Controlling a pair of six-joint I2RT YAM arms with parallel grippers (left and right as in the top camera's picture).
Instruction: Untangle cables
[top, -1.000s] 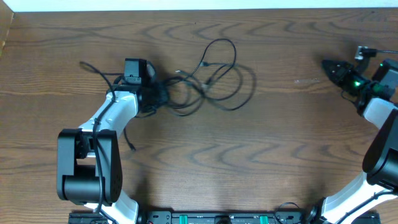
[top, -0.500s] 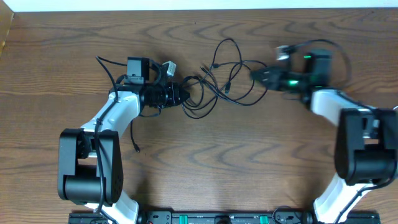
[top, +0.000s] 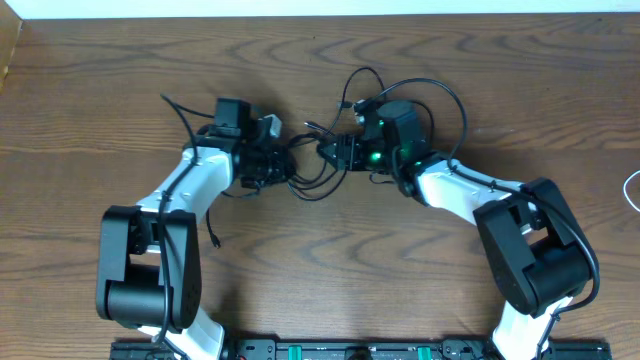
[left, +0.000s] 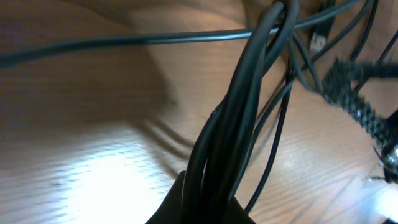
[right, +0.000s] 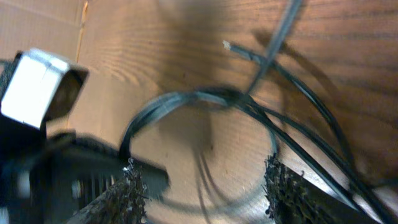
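Overhead: we see the left claw (top: 283, 163) and the right claw (top: 326, 150) tip to tip, the cables (top: 310, 187) tangled between and just below them.
Left wrist: we see the left claw (left: 200, 208) pressed together, pinching a bundle of cables (left: 239, 118) that runs straight ahead.
Right wrist: we see the right claw (right: 208, 190) spread, with cable loops (right: 186, 96) between its fingers and ahead.

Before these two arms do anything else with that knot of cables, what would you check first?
1. Left gripper has hold of cables: ok, shut on a bundle.
2. Right gripper ready to grab: ok, jaws apart.
3. A cable sits between the right fingers: cannot tell; a loop lies ahead, its height unclear.
4. Grippers not touching each other: ok, a gap shows from overhead.
5. Cables untangled: not ok, they cross in a knot.
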